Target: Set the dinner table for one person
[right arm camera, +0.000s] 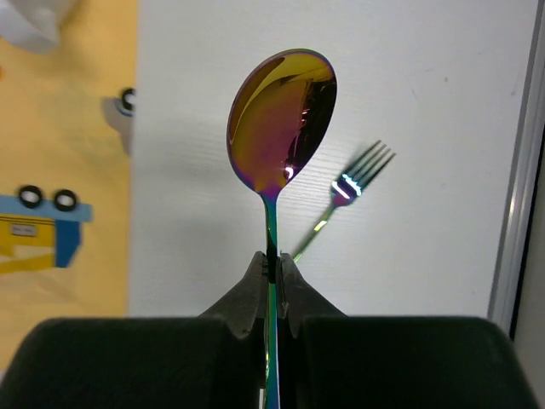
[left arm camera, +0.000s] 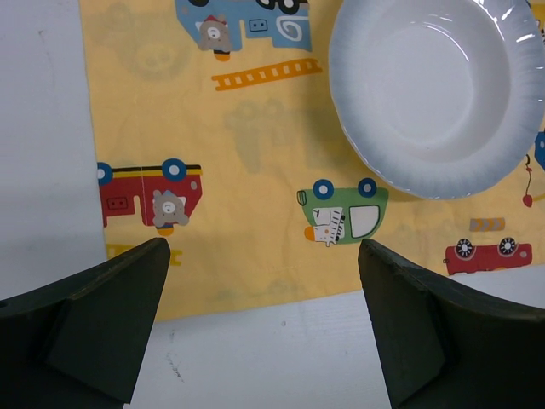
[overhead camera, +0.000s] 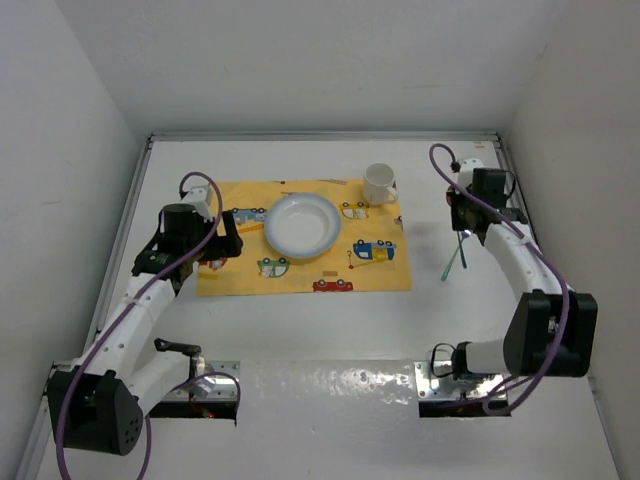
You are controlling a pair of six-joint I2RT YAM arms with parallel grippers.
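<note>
My right gripper is shut on the handle of an iridescent spoon, whose bowl points away from me above the white dinner table. Just right of the spoon, an iridescent fork lies on the table. In the top view this gripper hangs right of the yellow car-print placemat, with the fork below it. A white bowl sits on the mat's middle and a white mug at its far right corner. My left gripper is open and holds nothing, over the mat's left side, left of the bowl.
Grey metal rails run along the table's edges, the right one close to the fork. White walls enclose the table on three sides. Bare tabletop shows between the mat and the arm bases.
</note>
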